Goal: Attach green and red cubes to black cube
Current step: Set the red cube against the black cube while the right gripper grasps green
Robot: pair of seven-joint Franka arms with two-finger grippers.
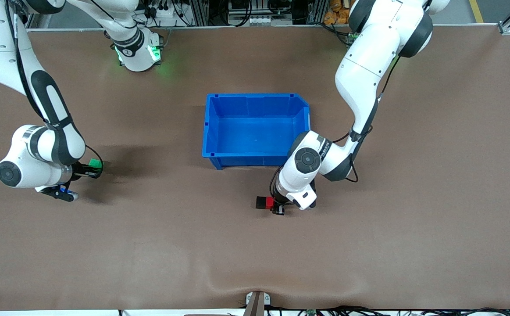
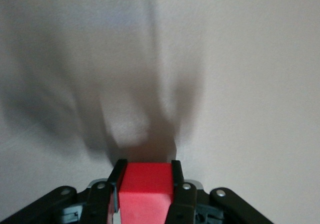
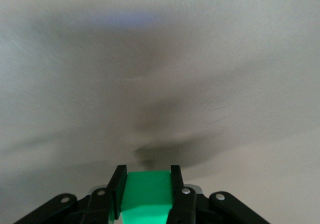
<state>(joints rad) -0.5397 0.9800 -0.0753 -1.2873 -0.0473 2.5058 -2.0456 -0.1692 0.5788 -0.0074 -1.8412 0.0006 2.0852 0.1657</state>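
Observation:
My left gripper (image 1: 273, 204) is shut on the red cube (image 1: 270, 202), low over the table beside the blue bin. The black cube (image 1: 261, 202) sits flush against the red cube's outer face. In the left wrist view the red cube (image 2: 145, 189) fills the gap between the fingers (image 2: 176, 176) of my left gripper (image 2: 146, 166); the black cube does not show clearly there. My right gripper (image 1: 90, 169) is shut on the green cube (image 1: 94, 164) low over the right arm's end of the table. The green cube (image 3: 147, 191) sits between the fingers of my right gripper (image 3: 146, 171).
An empty blue bin (image 1: 213, 98) stands at the table's middle, close to the left arm's wrist. The brown table surface (image 1: 255, 254) is open toward the front camera.

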